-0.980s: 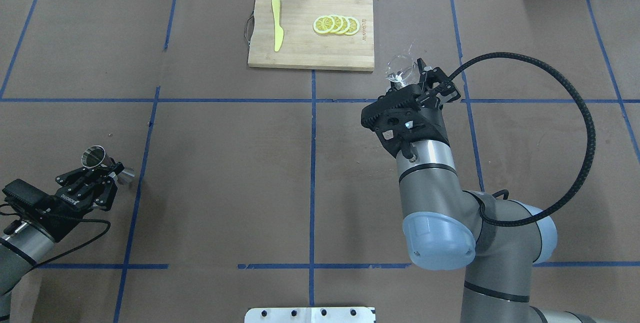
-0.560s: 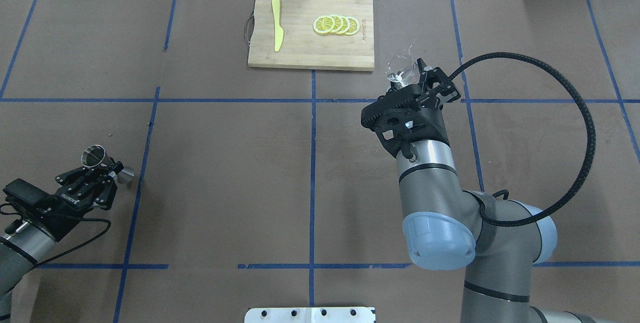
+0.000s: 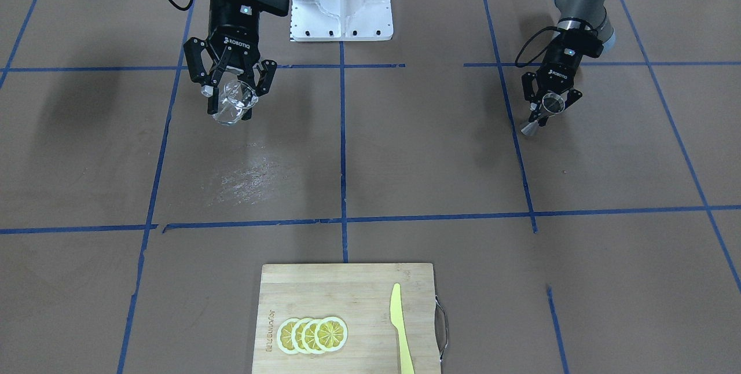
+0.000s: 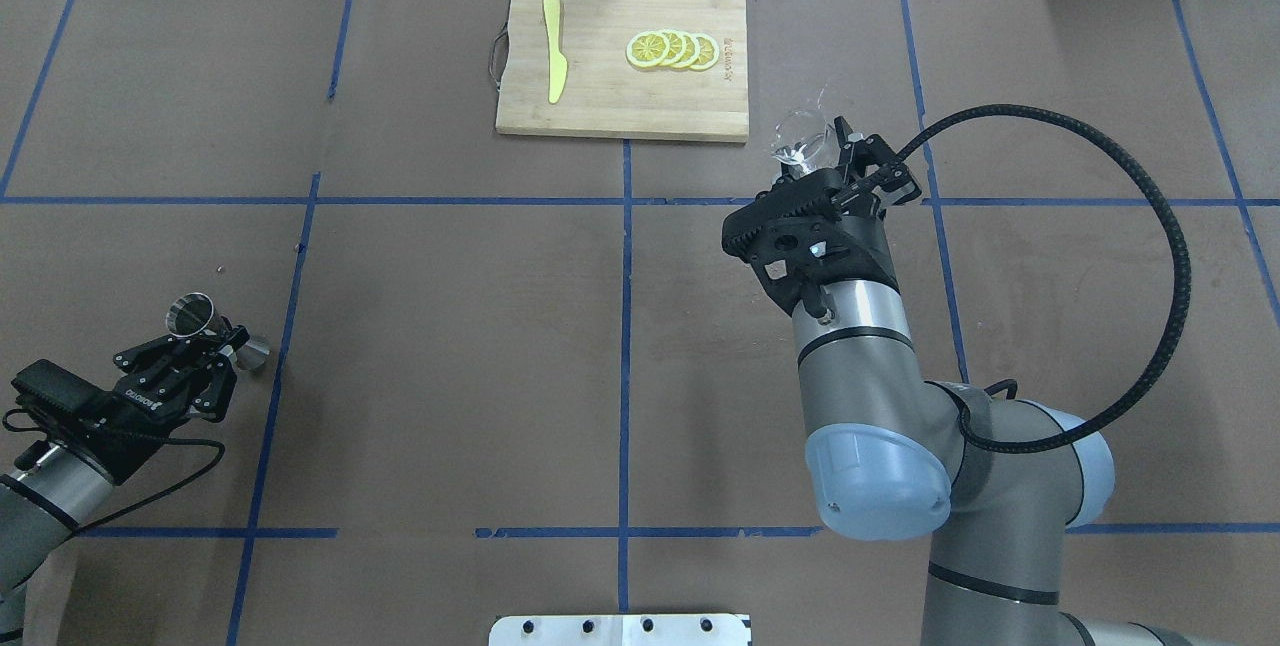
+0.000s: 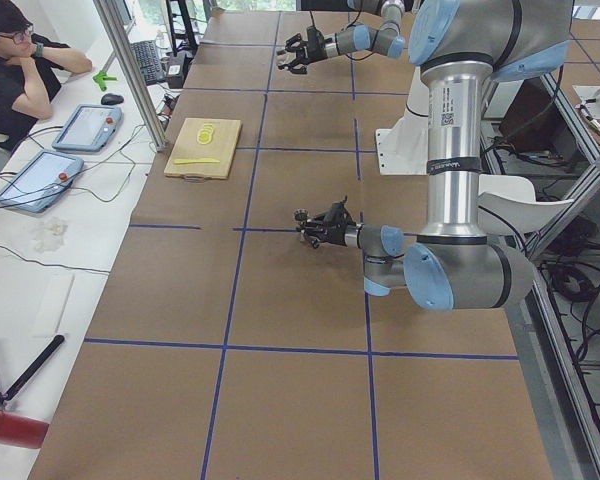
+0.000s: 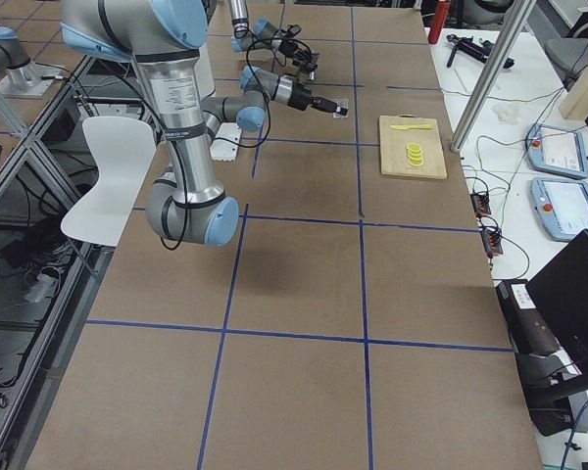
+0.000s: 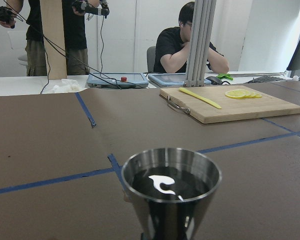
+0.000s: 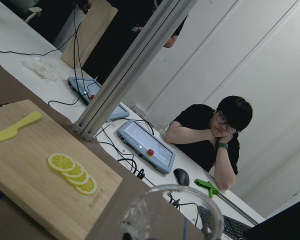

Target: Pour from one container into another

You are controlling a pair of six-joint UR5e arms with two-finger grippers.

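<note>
The overhead camera looks forward and down from behind the robot, the cutting board [image 4: 600,76] at 12 o'clock on the bench [image 4: 450,346]. The front-facing camera looks steeply down from across, the board at 6 o'clock. Two side cameras watch from the bench ends, farther off. Both wrist cameras sit low, close, sharing the board and a seated person [image 7: 187,47].
</note>
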